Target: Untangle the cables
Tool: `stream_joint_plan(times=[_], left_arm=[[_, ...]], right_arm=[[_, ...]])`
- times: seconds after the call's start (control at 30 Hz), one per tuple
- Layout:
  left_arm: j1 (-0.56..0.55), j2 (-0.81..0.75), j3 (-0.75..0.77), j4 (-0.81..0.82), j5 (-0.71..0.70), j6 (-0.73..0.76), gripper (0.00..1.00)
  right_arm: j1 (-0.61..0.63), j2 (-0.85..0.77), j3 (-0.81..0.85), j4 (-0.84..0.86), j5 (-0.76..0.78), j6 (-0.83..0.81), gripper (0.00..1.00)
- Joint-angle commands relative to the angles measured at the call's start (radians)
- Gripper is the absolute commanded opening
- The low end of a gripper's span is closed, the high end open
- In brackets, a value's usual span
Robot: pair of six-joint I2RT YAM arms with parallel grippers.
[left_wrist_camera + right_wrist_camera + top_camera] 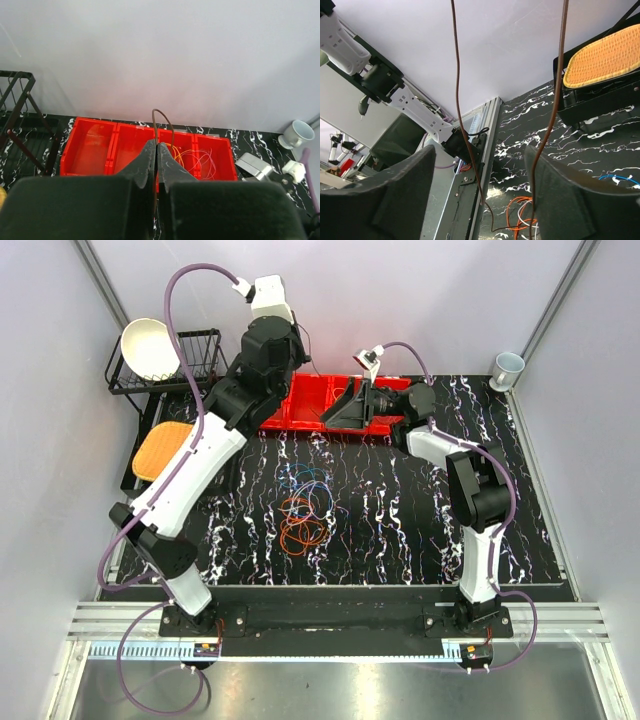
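My left claw (157, 147) is shut tight, fingertips pressed together, and it pinches a thin brown cable (163, 119) whose loop arches up just above the tips. That claw is raised above the table's far side, looking down on a red tray (90, 145) split into compartments; the right-hand compartments hold a few loose wires (197, 160) in orange, yellow and white, while the left ones show bare red floor. My right claw (480, 165) stands wide open over the same tray, as the overhead view shows, and grips nothing: two strands of the brown cable run down through the gap between its fingers (385, 200), one near the middle and one close beside the other finger, though I cannot tell whether that strand touches the pad. The rest of the work lies on the black marbled table (400, 540): a tangle of cables (305, 505) near the centre, orange loops nearest my bases with blue, white and purplish loops overlapping on the far side of them. It sits well apart from both claws. At the table's left edge an orange woven pad (163, 450) rests on a black stand, and beyond it a black wire dish rack (195, 365) holds a white bowl (150, 348). A pale cup (508, 368) stands at the far right corner.
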Motion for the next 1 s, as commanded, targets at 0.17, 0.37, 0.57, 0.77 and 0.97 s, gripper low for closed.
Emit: stream_joint_plan(times=[0.17,0.37,0.57,0.77,0.97], left_arm=[[0.002,0.053,0.099,0.019,-0.063,-0.045,0.00],[0.004,0.055,0.090,0.019,-0.070,-0.041,0.00],[0.003,0.024,0.053,0.002,-0.061,-0.012,0.28],[0.004,-0.077,-0.074,-0.061,-0.040,-0.004,0.85],[0.001,-0.230,-0.267,-0.094,0.043,-0.018,0.85]], right_arm=[[0.026,0.034,0.081,0.205,-0.047,0.015,0.42],[0.028,0.048,0.099,0.200,-0.053,0.029,0.00],[0.028,0.061,0.118,0.183,-0.053,0.047,0.00],[0.026,0.061,0.127,0.127,-0.038,0.027,0.00],[0.026,0.030,0.107,-0.098,0.005,-0.135,0.00]])
